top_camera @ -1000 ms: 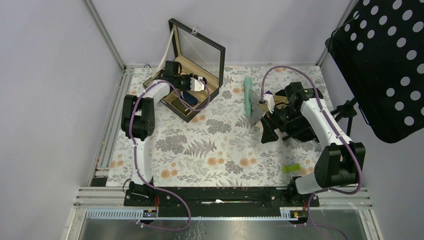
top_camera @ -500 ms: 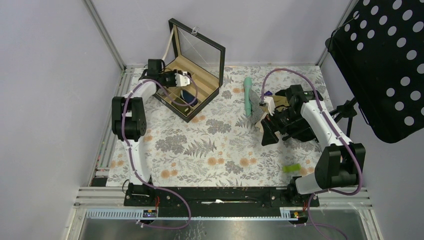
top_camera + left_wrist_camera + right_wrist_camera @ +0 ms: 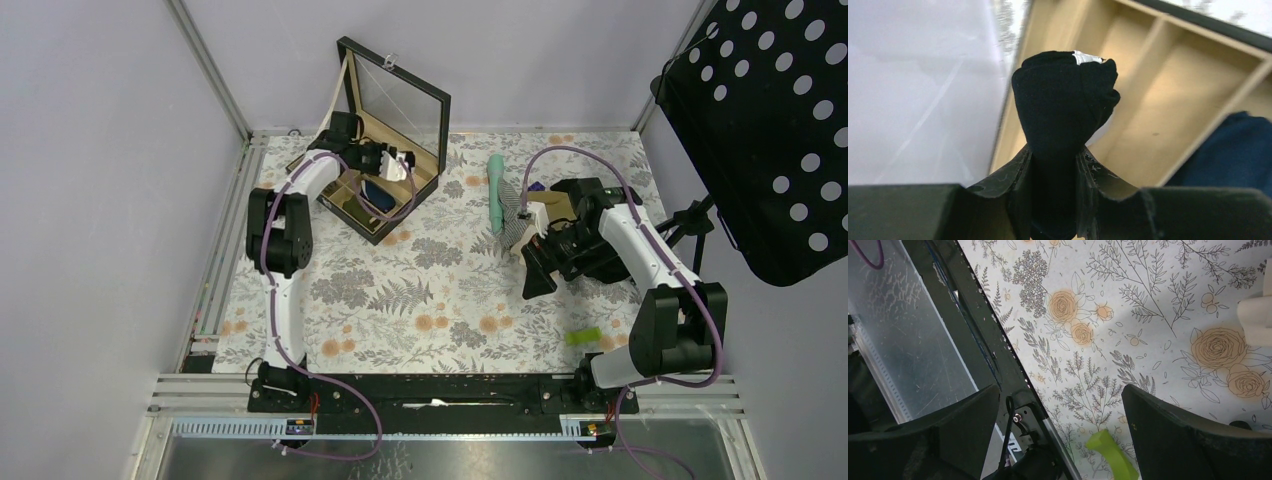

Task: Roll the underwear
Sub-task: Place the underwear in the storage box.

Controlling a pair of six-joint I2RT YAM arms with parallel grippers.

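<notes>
Dark rolled underwear (image 3: 1063, 100) clamped in left end effector (image 3: 1053, 156), white waistband edge showing, over divided wooden box (image 3: 1168, 100), right end effector (image 3: 1060, 410) spread wide, empty, above floral counter (image 3: 1148, 315)

Bright, even, diffuse light from overhead. Soft short shadows on floral tablecloth (image 3: 440, 280). Left wrist view: underwear (image 3: 1063, 95) near-black, little texture visible; glass lid (image 3: 918, 90) washed out, streaky reflections; tan compartments (image 3: 1168, 100) behind slightly soft. Right wrist view sharp across tablecloth; dull sheen on scratched metal panel (image 3: 903, 340).
</notes>
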